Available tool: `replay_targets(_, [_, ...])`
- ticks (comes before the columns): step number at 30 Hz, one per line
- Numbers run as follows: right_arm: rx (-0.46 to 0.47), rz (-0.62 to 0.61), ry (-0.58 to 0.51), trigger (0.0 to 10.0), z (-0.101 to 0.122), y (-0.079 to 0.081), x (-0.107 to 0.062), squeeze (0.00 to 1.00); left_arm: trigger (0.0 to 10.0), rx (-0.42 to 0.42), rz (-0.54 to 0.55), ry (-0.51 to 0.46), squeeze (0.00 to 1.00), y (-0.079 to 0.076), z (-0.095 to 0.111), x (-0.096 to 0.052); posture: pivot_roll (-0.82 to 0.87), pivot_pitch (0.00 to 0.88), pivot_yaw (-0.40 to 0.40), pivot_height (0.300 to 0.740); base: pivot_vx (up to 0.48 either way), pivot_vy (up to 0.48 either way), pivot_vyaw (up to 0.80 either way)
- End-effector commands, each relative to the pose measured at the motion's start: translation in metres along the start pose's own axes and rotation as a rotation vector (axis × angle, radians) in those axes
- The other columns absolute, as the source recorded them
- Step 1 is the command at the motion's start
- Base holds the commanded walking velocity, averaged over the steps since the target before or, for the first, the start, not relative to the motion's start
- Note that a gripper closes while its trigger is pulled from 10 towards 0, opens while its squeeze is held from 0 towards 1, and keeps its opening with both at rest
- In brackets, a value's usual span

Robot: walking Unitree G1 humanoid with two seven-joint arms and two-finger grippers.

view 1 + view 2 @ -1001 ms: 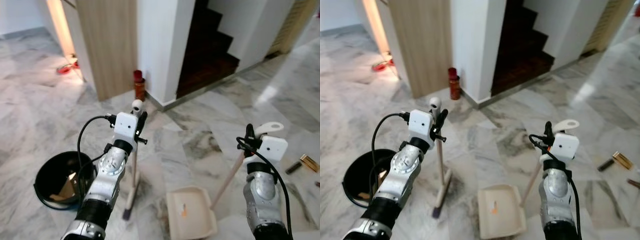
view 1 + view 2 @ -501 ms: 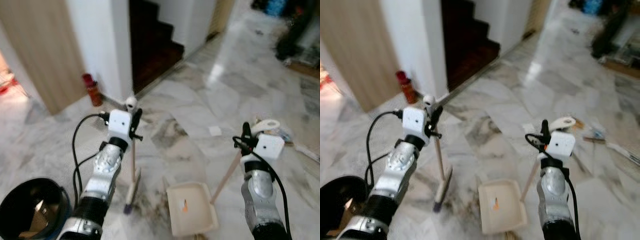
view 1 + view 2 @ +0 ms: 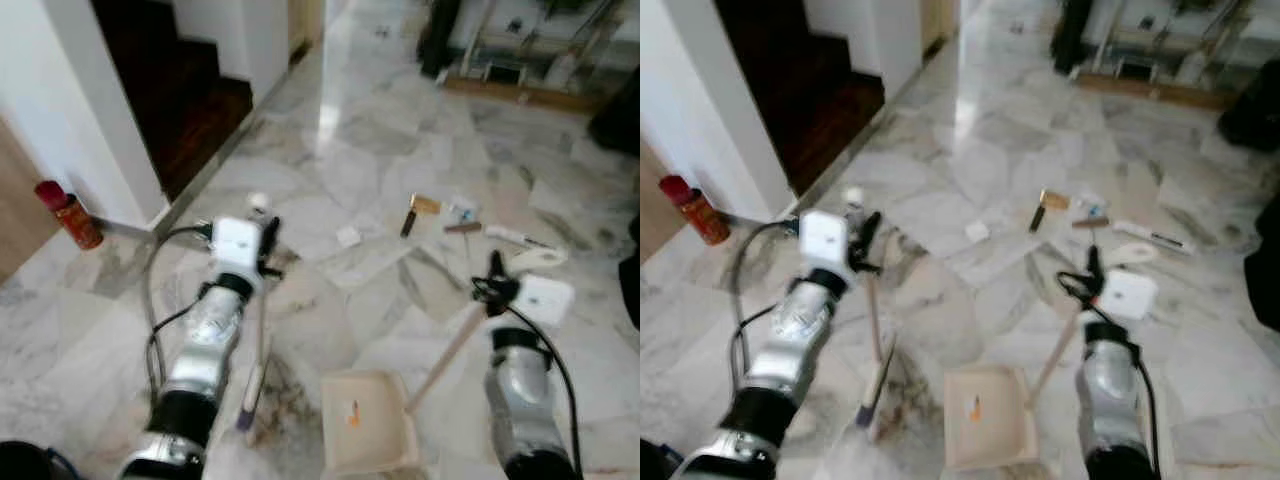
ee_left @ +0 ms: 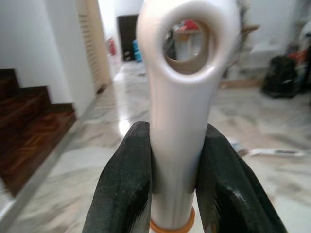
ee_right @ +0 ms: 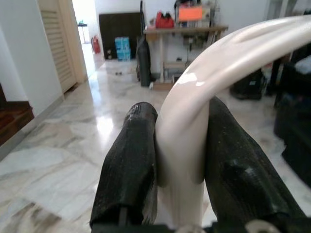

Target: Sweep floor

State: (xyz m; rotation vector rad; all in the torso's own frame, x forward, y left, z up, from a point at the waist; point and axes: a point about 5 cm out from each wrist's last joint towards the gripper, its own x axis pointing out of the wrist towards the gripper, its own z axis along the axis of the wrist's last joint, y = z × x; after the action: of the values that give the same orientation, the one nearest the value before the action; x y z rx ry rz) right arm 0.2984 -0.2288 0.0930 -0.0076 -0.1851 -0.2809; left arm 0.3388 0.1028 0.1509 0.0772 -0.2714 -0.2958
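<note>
My left gripper (image 3: 264, 236) is shut on the cream handle of an upright broom (image 3: 260, 320); the broom head (image 3: 248, 408) rests on the marble floor. In the left wrist view the black fingers (image 4: 127, 179) clamp the handle just below its ring end (image 4: 187, 41). My right gripper (image 3: 496, 272) is shut on the slanted handle of a cream dustpan (image 3: 385, 450), which lies flat on the floor between my arms with a small orange scrap (image 3: 353, 412) in it. Litter (image 3: 412, 214) lies scattered on the floor ahead, among it a white paper scrap (image 3: 348, 236).
A red bottle (image 3: 68, 213) stands by the white wall at the left, beside dark wooden stairs (image 3: 170, 90). The rim of a black bin (image 3: 20, 458) shows at the bottom left corner. Dark bags and a shelf (image 3: 520, 60) stand at the far right.
The camera has swung to the right: the bin and red bottle slid left and the littered floor came into view. Both grippers keep their hold on broom and dustpan.
</note>
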Motion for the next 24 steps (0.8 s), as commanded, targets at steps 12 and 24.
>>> replay_targets(12, [0.009,0.024,-0.101,10.0,0.0197,0.0073,0.0078,0.00,10.0,-0.001,0.039,-0.035,0.00,0.0113,0.0068,0.0019,0.07,0.047,-0.008,0.740,0.089,0.000,0.00])
replay_targets(24, [0.016,0.024,-0.097,10.0,0.0190,0.0088,0.0078,0.00,10.0,0.005,0.054,-0.034,0.00,0.0151,0.0075,0.0028,0.08,0.056,-0.009,0.740,0.308,0.000,0.00])
